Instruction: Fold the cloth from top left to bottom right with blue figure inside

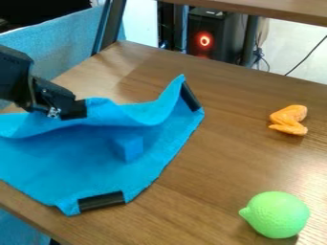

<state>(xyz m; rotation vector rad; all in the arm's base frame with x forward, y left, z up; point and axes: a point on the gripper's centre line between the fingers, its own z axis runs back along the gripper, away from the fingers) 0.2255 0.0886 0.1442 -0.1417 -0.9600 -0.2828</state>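
Black arm (14, 76), rounded housings; black gripper (78, 109), silvery metal bit (53, 112).

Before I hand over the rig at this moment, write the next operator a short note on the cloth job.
Gripper: at left, shut on the raised upper edge of the cloth.
Where things are: the blue block lies on the cloth, uncovered; the orange toy and green lemon are off the cloth, on the table's right side.
Done: edge gripped and lifted.
Left: carry that edge over the block toward the lower right, lay it down with the block inside, let go.
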